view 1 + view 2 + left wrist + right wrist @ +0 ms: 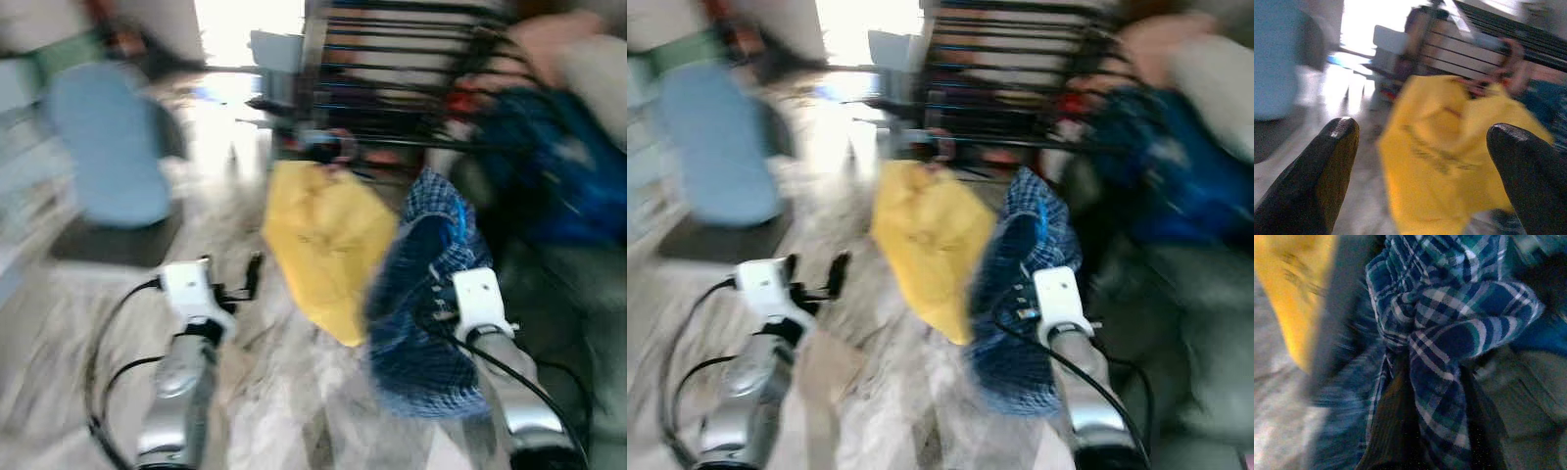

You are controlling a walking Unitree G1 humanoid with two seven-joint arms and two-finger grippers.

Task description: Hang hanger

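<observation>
Blurrily, the left eye view shows the left claw [250, 277] raised over the pale marbled floor [284, 411], its fingers spread and holding nothing. Ahead of it and toward the right claw hangs a yellow garment [328, 245] from a dark drying rack [411, 88]; whatever it hangs by is too smeared to make out as a hanger. The right arm reaches into a blue plaid shirt [421, 294] that drapes just beside the yellow garment and hides the right claw's fingertips. Beyond the left claw, on its outer side, stands a light-blue rounded object [108, 147].

From the right eye view the same layout appears, with blue fabric [1185, 176] heaped past the right arm.

Along the left wrist view, both black fingertips [1327, 176] stand wide apart, the yellow garment hanging between and beyond them, not touched.

Within the right wrist view, the plaid shirt bunches directly over the fingers; whether the right claw is pinching it or merely buried in it I cannot tell.
</observation>
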